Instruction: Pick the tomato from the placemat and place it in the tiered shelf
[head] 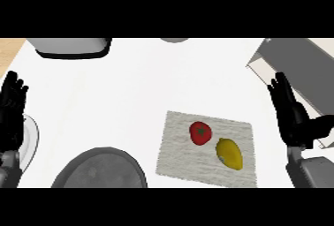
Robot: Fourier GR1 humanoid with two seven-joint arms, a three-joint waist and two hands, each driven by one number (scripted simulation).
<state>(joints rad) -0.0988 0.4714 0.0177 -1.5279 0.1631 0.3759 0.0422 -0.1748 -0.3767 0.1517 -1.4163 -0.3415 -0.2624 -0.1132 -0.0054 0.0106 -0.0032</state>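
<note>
Basically, step: pick not yet begun; tomato (200, 133) untouched on the placemat (183, 159).
Tomato spot: upper middle of placemat, red, green stem spot up; a yellow lemon (230, 153) lies just beside it, lower right, looks touching or nearly so.
Right hand (295, 119): open, fingers straight and pointing up, at the view's right edge, holds nothing, apart from the mat.
Left hand (12, 110): open, fingers up, resting at the left edge.
Next move, my guess: right hand goes left and down over tomato, curls round it without nudging the lemon.
Tiered shelf (294, 57): grey, upper right corner, partly cut off; contents can't tell.
Other containers: dark round pan or plate (101, 170) low left, looks empty; white plate (29, 141) edge by left hand; grey pot (72, 46) top left, inside hidden.
Worktop (117, 97): white.
</note>
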